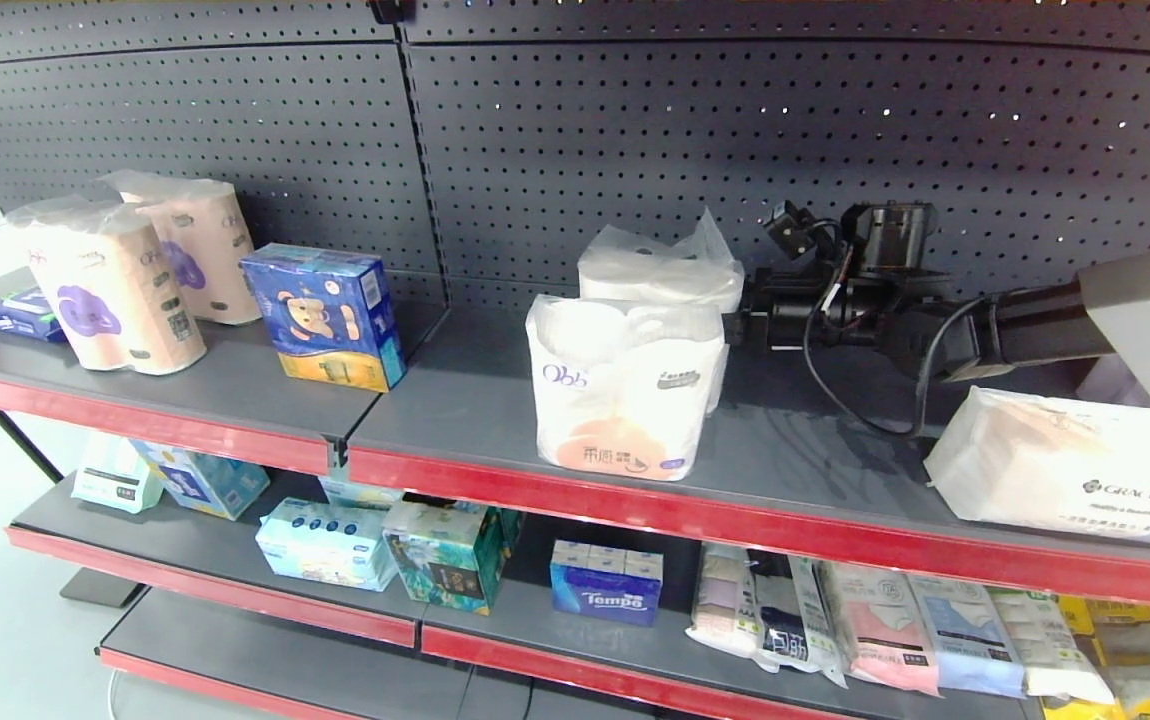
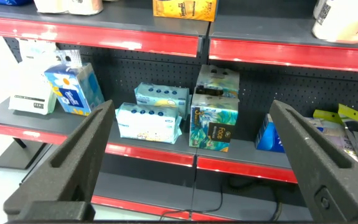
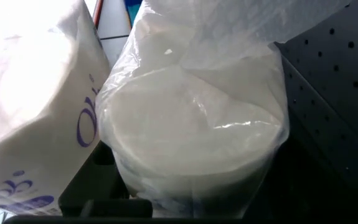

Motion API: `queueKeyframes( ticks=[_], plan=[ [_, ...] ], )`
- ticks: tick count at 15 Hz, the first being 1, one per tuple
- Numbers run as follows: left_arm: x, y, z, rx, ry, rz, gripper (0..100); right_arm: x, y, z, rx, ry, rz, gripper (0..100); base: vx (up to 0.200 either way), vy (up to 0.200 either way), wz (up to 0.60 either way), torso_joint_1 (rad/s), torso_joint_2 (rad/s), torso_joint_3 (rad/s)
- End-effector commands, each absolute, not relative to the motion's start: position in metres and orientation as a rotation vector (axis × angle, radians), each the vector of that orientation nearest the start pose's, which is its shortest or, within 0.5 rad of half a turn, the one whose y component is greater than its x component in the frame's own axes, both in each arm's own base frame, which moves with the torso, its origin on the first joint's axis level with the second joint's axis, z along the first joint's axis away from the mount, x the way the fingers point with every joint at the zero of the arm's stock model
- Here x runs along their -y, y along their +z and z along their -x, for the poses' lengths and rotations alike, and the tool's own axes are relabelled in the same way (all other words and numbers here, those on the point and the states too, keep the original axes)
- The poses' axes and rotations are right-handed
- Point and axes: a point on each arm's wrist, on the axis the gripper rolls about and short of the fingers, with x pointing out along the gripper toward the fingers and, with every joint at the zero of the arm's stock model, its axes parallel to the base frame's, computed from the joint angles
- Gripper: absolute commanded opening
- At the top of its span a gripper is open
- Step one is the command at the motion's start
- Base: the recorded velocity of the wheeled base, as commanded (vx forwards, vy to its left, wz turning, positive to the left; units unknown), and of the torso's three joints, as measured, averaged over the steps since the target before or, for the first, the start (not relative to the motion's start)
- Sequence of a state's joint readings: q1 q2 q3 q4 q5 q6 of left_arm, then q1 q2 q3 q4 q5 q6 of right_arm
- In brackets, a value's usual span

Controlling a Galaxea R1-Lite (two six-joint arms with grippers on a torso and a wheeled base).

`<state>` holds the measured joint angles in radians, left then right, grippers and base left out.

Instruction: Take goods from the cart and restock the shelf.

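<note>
Two arms, left gripper [image 2: 190, 115] wide open, right gripper [image 1: 753, 310] at roll pack [image 1: 650, 268], grip unclear

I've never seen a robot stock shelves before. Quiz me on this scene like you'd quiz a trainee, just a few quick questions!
1. True or false: the blue box stands on the upper shelf, beside the pink roll packs.
2. Which thing is the right gripper closest to? A: the rear white roll pack. B: the blue box. C: the pink roll packs.
3. Fill in: the left gripper is ___ (open or shut).
Key: 1 true; 2 A; 3 open.
</note>
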<state>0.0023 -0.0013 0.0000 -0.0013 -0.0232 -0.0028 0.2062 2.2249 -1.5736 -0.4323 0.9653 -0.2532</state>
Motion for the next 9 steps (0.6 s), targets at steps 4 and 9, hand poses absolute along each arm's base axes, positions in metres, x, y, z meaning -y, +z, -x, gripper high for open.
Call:
queueKeyframes(
  ticks=[4,9],
  plan=[
    [0.0006,0.0756,0.0228,0.002,-0.02,0.003,100,-0.1072,0.1712,-0.4453,-0.07,1.207,0.125,0,0.0,0.0,0.0,0.0,0.0,0.0],
    [0.0006,0.0756,0.0228,0.002,-0.02,0.003,100,-0.1036,0.1711,-0.4459,-0.081,1.192,0.12,0,0.0,0.0,0.0,0.0,0.0,0.0]
  ],
)
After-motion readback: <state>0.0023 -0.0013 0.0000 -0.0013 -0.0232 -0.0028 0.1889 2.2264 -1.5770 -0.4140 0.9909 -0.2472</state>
